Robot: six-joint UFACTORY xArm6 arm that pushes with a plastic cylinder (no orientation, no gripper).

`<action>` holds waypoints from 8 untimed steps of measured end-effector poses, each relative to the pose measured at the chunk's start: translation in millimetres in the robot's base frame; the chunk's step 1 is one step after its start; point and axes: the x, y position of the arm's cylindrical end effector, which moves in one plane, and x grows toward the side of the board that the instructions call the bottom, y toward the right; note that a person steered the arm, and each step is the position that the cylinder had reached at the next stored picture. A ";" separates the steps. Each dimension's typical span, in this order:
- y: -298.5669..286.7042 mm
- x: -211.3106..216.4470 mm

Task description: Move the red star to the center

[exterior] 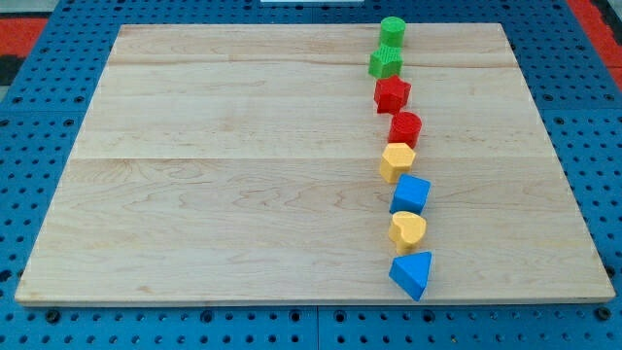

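The red star [392, 94] lies on the wooden board [224, 165], right of the middle and near the view's top. It is third from the top in a column of blocks. Above it are a green cylinder [393, 31] and a green star [386, 63]. Just below it is a red cylinder [405, 127], then a yellow hexagon-like block [397, 159], a blue cube [410, 194], a yellow heart [408, 230] and a blue triangle [412, 274]. My tip and the rod do not show in this view.
The board lies on a blue perforated table [29, 146]. The blocks in the column stand close together, several touching or nearly touching their neighbours.
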 end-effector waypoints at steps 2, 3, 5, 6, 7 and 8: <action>-14.0 -93.7; -66.6 -116.3; -151.7 -177.8; -133.6 -203.9; -158.9 -231.3; -165.2 -238.1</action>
